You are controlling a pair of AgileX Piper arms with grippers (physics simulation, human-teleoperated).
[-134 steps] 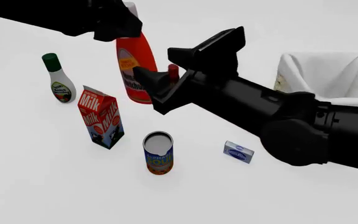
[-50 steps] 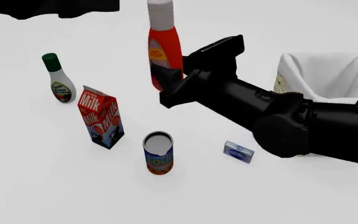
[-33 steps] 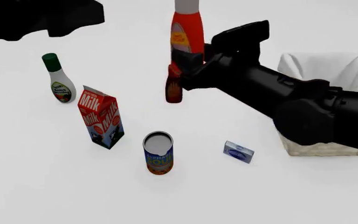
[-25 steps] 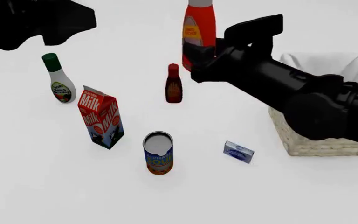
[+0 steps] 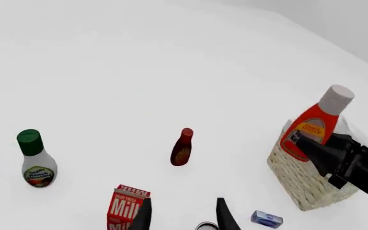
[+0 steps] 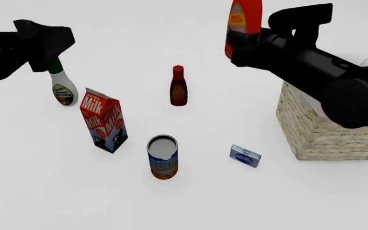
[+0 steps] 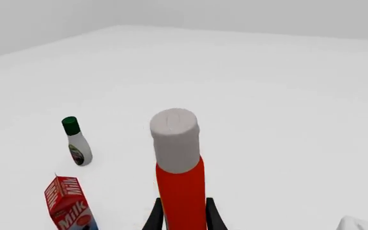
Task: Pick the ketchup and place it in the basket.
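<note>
Our right gripper (image 7: 182, 216) clamps the ketchup (image 6: 243, 26) — held upright in the air, just left of the basket (image 6: 327, 129) | our left gripper (image 5: 180, 215) hangs apart and empty above the milk carton (image 6: 104, 120) | dark-red bottle (image 6: 178, 86) stands mid-table.

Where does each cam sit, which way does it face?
Front: fixed, above and behind the arms, looking forward and down at the table; both arms show, right hand holding the ketchup in the air near the basket.
Left wrist: behind the left hand, looking across the table; its fingertips show, and the right arm passes through.
Right wrist: behind the right hand, looking along the ketchup; fingertips show.
Shared: all three see the ketchup, milk and green-capped bottle.
</note>
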